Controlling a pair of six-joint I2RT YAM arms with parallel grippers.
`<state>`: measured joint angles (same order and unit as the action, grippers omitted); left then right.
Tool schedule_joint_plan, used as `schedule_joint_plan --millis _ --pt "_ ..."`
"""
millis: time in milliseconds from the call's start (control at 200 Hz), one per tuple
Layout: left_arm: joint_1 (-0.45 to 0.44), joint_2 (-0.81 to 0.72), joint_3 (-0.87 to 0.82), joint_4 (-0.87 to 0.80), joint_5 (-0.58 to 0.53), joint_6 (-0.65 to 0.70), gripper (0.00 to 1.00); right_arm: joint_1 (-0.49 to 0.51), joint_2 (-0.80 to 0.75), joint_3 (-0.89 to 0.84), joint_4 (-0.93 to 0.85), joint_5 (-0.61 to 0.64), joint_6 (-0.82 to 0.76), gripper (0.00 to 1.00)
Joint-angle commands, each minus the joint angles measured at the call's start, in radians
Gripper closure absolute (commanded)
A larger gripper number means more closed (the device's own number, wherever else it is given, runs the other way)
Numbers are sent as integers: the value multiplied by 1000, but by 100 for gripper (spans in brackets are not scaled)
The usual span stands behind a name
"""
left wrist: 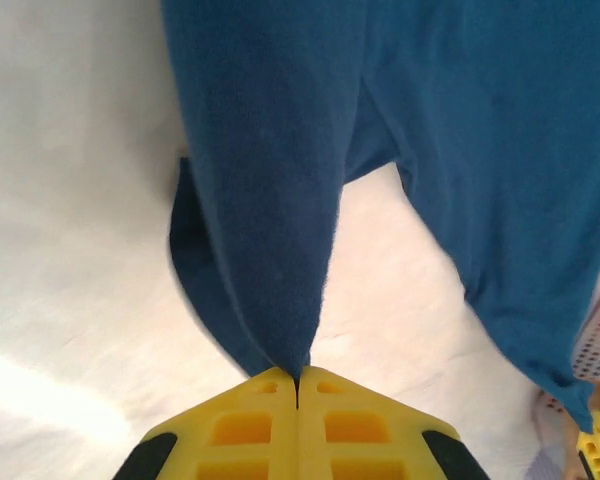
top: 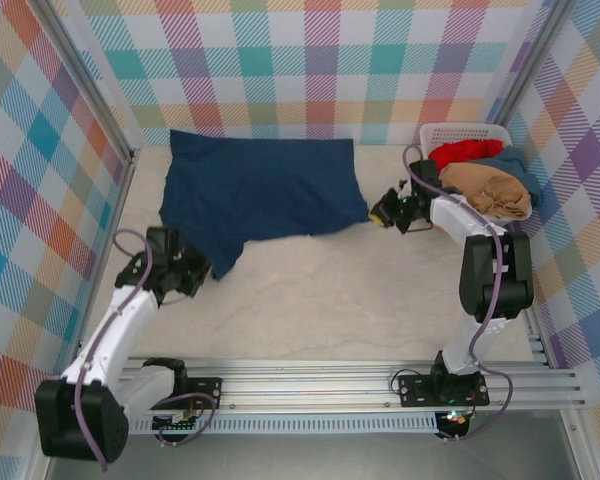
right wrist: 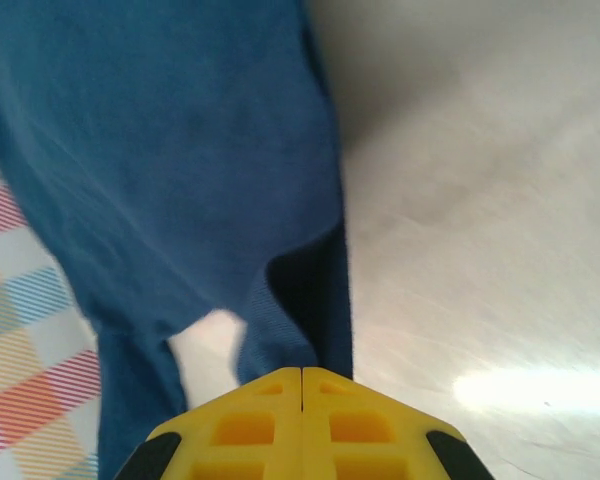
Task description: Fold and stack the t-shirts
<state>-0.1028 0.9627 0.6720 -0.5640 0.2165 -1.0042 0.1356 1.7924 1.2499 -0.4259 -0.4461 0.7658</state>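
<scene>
I hold the navy tee with both tools: left gripper clamped on its near-left corner, right gripper clamped on its right corner. It lies spread, unfolded, at the far side of the table. The red tee, tan tee and teal tee lie in the basket, and there is no stack, so I judge the task barely begun. Open room lies toward the bases; the back wall and the basket crowd the far edges.

The left arm and right arm are showing white links between bulky black joint housings, and a purple-grey cable is looping along each. The left claw and right claw are showing yellow fingers moulded with square recesses, black at the outer corners. Black plates are bearing the bases.
</scene>
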Motion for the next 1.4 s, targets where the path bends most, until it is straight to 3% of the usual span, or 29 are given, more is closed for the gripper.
schedule_joint_plan --millis 0,345,510,640,725,810,965,1150,1395 --pt "-34 -112 -59 -21 -2 -32 100 13 5 -8 -15 45 -94 100" --pt "-79 -398 -170 -367 -13 -129 100 41 -118 -132 -190 315 -165 100" --pt "-97 -509 -170 -436 29 -197 100 47 -243 -203 -262 405 -164 100" --pt "-103 -496 -3 -335 14 -159 100 101 -459 -188 -258 425 -195 100" --pt "-104 -410 198 -179 -37 -75 100 140 -609 -144 -200 423 -230 100" --pt "-105 -251 483 -133 -116 52 100 151 -715 -85 -133 448 -237 100" --pt "-104 27 990 -131 -186 223 100 151 -732 119 -88 494 -230 100" --pt "-105 331 1473 -148 -210 291 100 148 -561 447 -126 539 -225 100" --pt "-59 696 1789 -53 -128 244 100 54 -240 749 -78 427 -153 100"
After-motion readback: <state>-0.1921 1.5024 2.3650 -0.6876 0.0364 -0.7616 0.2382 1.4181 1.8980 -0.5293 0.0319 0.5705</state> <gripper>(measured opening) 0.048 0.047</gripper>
